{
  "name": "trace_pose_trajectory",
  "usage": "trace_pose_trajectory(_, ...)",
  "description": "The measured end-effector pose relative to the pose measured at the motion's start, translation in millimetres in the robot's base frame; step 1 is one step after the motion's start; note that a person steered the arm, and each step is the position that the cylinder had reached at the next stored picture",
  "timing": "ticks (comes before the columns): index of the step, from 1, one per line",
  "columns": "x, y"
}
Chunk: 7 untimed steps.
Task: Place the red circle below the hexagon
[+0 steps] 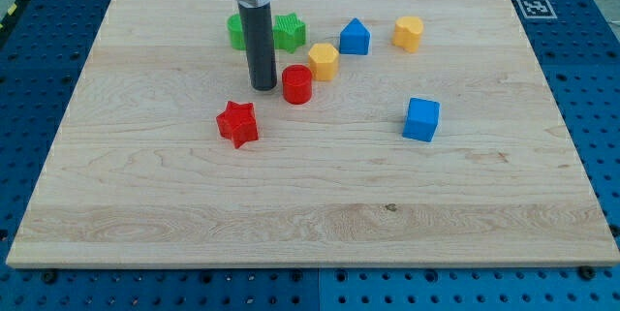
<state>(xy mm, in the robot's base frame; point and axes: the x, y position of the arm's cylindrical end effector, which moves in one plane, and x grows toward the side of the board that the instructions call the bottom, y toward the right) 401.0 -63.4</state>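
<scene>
Item: red circle (296, 85), mid-board, touching the lower-left of the yellow hexagon (323, 61). Our tip (263, 87) sits just beside the circle on the view's left. We carry no jaws. We judge a rightward nudge suits.

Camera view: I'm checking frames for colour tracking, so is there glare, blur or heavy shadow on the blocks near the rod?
Camera view: even, soft light, no glare on the wooden board; the blocks are sharp, with only faint short shadows. My tip sits just to the view's left of the red circle; the rod hides part of the green blocks behind it; the yellow hexagon is unobstructed.
</scene>
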Motion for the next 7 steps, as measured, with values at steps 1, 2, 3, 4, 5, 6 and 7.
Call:
trace_pose_trajectory(1,-0.1,0.0)
trace_pose_trajectory(2,-0.1,0.0)
trace_pose_trajectory(3,-5.5,0.0)
trace_pose_trajectory(4,-7.5,0.0)
trace_pose_trajectory(5,-7.5,6.5)
trace_pose_trajectory(6,-6.0,31.5)
trace_pose_trajectory(7,-1.5,49.7)
